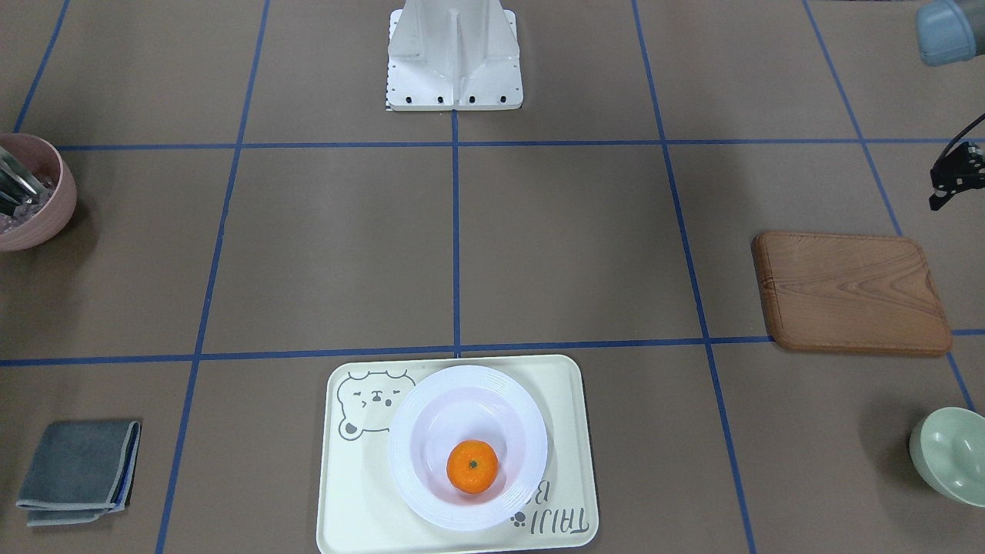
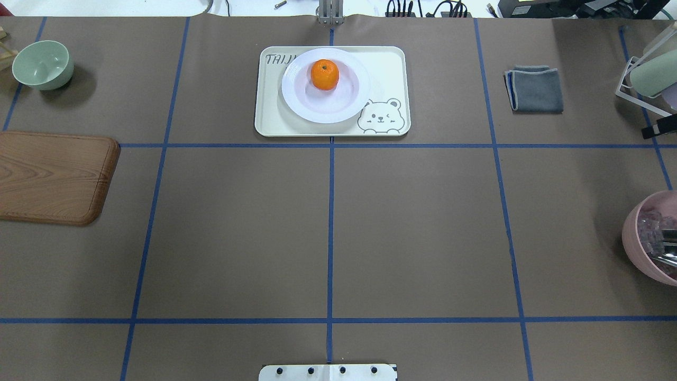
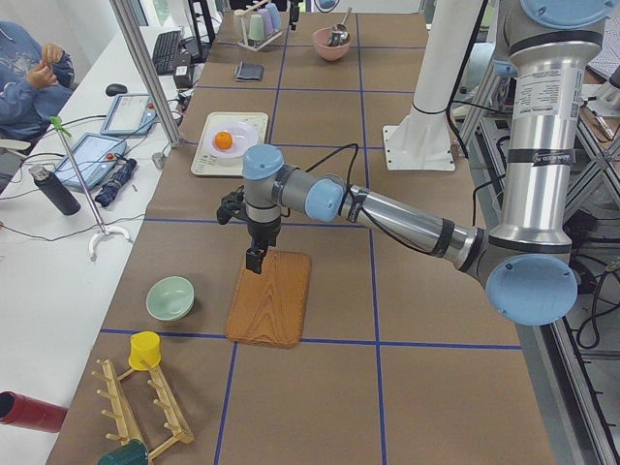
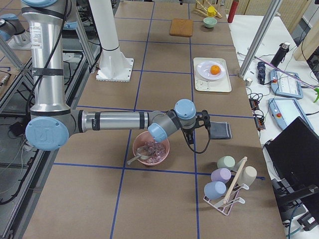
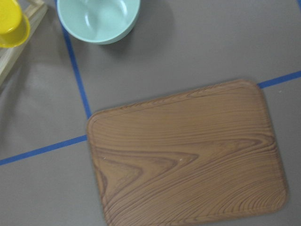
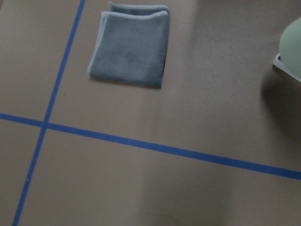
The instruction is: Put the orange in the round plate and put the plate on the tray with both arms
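The orange lies in the white round plate. That plate stands on the cream tray with the bear drawing, at the table's far middle edge. Neither gripper is near them. My left gripper hangs over the wooden board's edge, far off to the left side. My right gripper hovers between the pink bowl and the grey cloth at the right side. Only a part of each gripper shows, and their jaws stand open. No fingers show in either wrist view.
A brown wooden board and a pale green bowl sit at the left. At the right are a folded grey cloth, a pink bowl with utensils, and a cup rack. A person sits beyond the table.
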